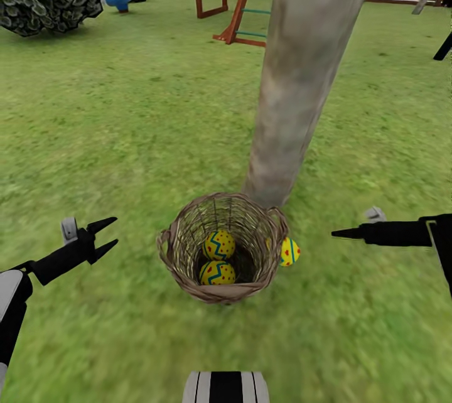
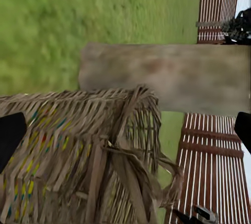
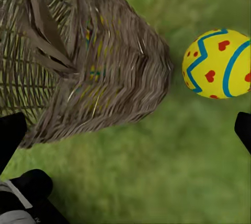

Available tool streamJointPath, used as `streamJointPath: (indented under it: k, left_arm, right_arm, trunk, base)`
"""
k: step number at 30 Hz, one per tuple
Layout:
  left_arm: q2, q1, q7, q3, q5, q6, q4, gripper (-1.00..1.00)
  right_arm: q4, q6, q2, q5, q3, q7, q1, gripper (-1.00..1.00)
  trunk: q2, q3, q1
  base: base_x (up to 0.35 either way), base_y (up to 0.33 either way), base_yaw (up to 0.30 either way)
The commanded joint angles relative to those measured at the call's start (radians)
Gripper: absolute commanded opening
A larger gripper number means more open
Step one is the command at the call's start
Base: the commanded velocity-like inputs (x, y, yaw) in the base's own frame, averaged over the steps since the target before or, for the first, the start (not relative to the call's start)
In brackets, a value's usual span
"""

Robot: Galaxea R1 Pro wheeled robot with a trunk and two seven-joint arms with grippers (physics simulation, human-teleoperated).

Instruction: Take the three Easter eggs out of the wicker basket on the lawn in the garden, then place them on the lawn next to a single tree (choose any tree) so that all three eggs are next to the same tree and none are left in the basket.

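1. Wicker basket [image 1: 220,249] sits at lower centre on the lawn [image 1: 125,139], at the tree [image 1: 301,76] base.
2. Two eggs [image 1: 218,245] lie inside; a third egg [image 1: 289,252] rests outside, right.
3. Left gripper [image 1: 108,235] is spread, empty; right gripper [image 1: 336,233] is too.

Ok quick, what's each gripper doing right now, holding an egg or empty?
Left gripper: open, empty, to the left of the wicker basket.
Right gripper: open, empty.

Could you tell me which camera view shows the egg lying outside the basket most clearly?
The right wrist view: the egg sits large and unobstructed on the grass. The head view shows it small, partly behind the basket. In the left wrist view I cannot make it out.
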Motion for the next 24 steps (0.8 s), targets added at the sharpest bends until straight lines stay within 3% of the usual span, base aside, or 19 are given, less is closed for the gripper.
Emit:
streamJointPath:
  k: [1,3,5,7,15,18,20,21,23,24]
  left_arm:
    - [0.000,-0.001,-0.009,0.002,-0.010,0.004,0.001,1.00]
    - [0.000,-0.001,-0.010,0.002,-0.010,0.004,0.001,1.00]
    - [0.000,-0.001,-0.010,0.002,-0.010,0.004,0.001,1.00]
    - [0.000,0.000,-0.008,0.002,-0.012,0.004,0.001,1.00]
    - [0.000,-0.001,-0.008,0.002,-0.011,0.004,0.004,1.00]
    - [0.000,-0.001,-0.007,0.000,-0.012,0.003,0.004,1.00]
    - [-0.001,0.000,-0.007,0.000,-0.013,0.003,0.004,1.00]
    - [-0.001,0.000,-0.007,0.000,-0.013,0.003,0.004,1.00]
    - [-0.002,-0.001,-0.007,0.000,-0.013,0.003,0.004,1.00]
    - [-0.002,-0.001,-0.007,0.000,-0.013,0.003,0.004,1.00]
  right_arm:
    - [-0.005,0.015,0.001,0.011,-0.002,0.010,0.000,1.00]
    - [-0.012,0.019,0.000,0.009,-0.023,0.011,0.000,1.00]
    - [-0.017,0.019,0.000,0.009,-0.094,0.012,0.000,1.00]
    - [-0.013,0.020,0.002,0.017,-0.126,0.012,0.000,1.00]
    - [-0.020,0.020,-0.006,0.016,-0.126,0.016,0.036,1.00]
    - [-0.081,0.029,-0.002,0.010,-0.126,0.043,0.038,1.00]
    - [-0.178,0.032,0.004,0.008,-0.117,0.043,0.065,1.00]
    - [-0.220,0.037,0.008,0.008,-0.092,0.043,0.077,1.00]
    - [-0.253,0.045,0.031,0.007,-0.024,0.043,0.091,1.00]
    - [-0.263,0.048,0.062,0.007,0.029,0.043,0.095,1.00]
  trunk:
    - [0.000,0.003,-0.001]
    - [0.000,0.011,-0.001]
    - [0.001,0.019,-0.002]
    - [0.001,0.026,-0.003]
    - [0.003,0.057,-0.007]
    - [0.004,0.069,-0.008]
    - [0.004,0.077,-0.009]
    - [0.005,0.081,-0.010]
    - [0.005,0.088,-0.010]
    - [0.005,0.092,-0.011]
  base:
    - [0.000,0.000,0.000]
    - [0.000,0.000,0.000]
    - [0.000,0.000,0.000]
    - [-0.011,0.000,0.000]
    - [-0.232,0.000,0.023]
    - [-0.011,0.000,0.267]
    - [-0.001,0.000,0.292]
    - [0.000,0.000,0.293]
    - [0.000,0.000,0.293]
    - [0.000,0.000,0.293]
